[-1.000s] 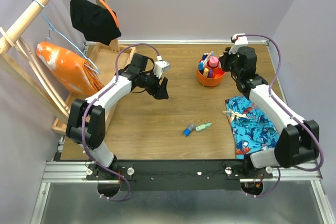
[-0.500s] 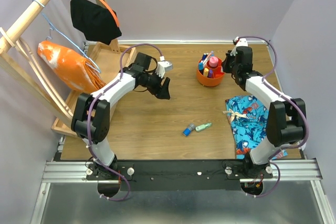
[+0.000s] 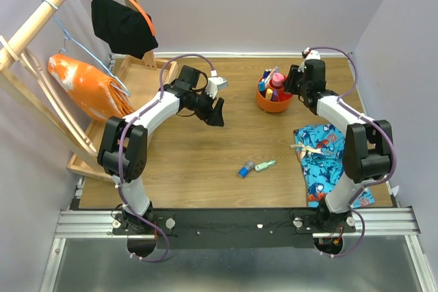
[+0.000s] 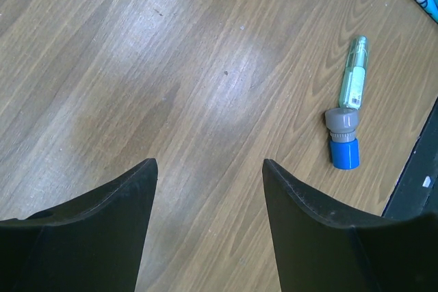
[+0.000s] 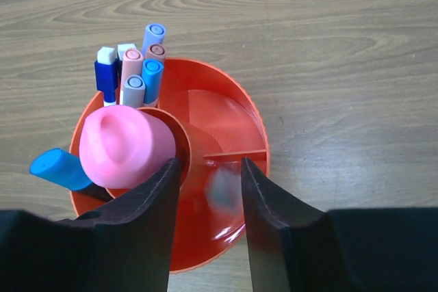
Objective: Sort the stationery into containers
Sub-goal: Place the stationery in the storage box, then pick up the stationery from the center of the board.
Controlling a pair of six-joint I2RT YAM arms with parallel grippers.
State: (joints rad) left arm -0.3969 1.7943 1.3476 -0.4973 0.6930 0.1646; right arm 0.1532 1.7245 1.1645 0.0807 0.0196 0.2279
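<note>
- Most of the stationery stands in the orange pot (image 5: pixel 233 111), toward the back right of the worktop (image 3: pixel 191 162). Pens and markers are packed in its rear-left section, a pink lump (image 5: pixel 126 145) fills the centre well, and a blue marker (image 5: pixel 58 167) leans over the rim.
- Two pieces lie loose near the front edge: a green marker (image 4: pixel 354 73) and a blue-capped marker (image 4: pixel 342 143), end to end, touching or nearly so.
- The right tool (image 5: pixel 209 163) hangs spread over the pot's right section. A pale blur between its fingers is too smeared to name. If it goes lower, a finger may catch the divider or the pink lump and tip the pot.
- The left tool (image 4: pixel 209 165) is spread and empty above bare wood, well apart from the loose pair. Closing on both at once could flick one away, perhaps under the blue patterned cloth (image 3: pixel 328 162).
- The worktop is smooth wood-grain, glossy in patches, so round barrels would likely roll. Lilac walls enclose it, and a wooden clothes rack (image 3: pixel 31 22) stands at the left.
</note>
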